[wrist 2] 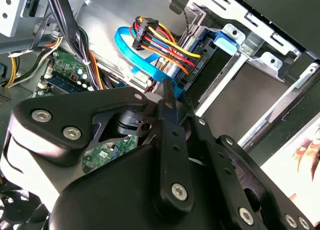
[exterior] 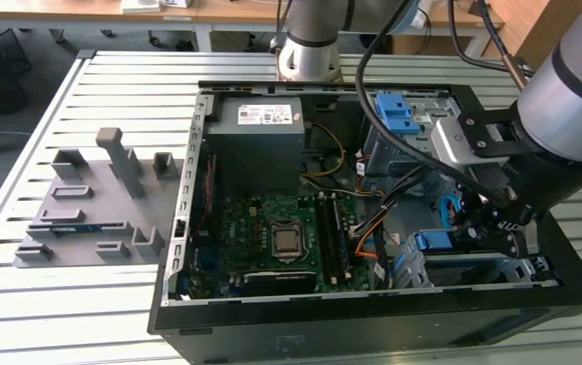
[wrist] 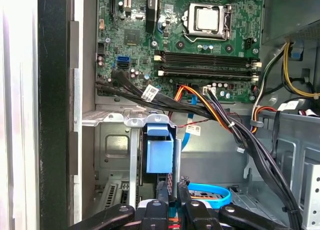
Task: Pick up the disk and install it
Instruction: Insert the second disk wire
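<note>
The disk (wrist: 160, 157) stands edge-on in the metal drive cage at the case's front corner, its blue carrier frame and tab facing me. In the exterior view its blue tab (exterior: 433, 242) shows inside the cage toward the exterior view's right. The second wrist view shows the disk's (wrist 2: 207, 52) rear edge, with a coloured power cable and a blue data cable plugged in by it. My gripper (wrist: 171, 187) is at the disk's rear edge with its black fingers (wrist: 161, 190) closed on the blue data cable's plug. The gripper (exterior: 494, 228) hangs over the cage, and its fingertips (wrist 2: 167, 90) point at the disk.
The open computer case (exterior: 179, 228) lies on a slatted metal table. Inside are the grey power supply (exterior: 260, 144), the green motherboard (exterior: 281, 236) and a thick cable bundle (wrist: 220, 115) beside the cage. A blue latch (exterior: 394, 114) sits in the upper bay. A grey fixture (exterior: 99, 205) stands outside.
</note>
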Controlling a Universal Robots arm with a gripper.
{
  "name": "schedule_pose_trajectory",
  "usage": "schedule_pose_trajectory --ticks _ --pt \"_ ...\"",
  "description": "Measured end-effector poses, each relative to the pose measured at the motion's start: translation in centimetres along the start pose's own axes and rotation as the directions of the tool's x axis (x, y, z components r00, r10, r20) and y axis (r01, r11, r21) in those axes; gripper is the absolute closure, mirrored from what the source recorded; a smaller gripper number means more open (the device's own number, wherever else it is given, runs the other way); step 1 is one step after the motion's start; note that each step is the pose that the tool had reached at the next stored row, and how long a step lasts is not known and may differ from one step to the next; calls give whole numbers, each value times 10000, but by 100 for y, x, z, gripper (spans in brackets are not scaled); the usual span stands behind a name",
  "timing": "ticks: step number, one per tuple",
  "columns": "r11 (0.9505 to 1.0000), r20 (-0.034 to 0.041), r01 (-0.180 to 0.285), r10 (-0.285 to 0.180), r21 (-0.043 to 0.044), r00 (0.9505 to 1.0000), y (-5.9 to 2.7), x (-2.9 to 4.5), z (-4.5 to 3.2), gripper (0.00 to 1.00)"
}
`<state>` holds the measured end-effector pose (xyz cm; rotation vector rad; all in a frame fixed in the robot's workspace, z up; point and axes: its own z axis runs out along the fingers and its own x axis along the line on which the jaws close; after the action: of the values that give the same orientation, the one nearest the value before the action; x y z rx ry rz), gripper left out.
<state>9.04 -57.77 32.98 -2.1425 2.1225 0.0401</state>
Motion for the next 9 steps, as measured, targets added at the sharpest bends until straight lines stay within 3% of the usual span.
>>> schedule_pose_trajectory --ticks 9 --pt "10000 5 0 0 0 10000 -5 1 0 80"
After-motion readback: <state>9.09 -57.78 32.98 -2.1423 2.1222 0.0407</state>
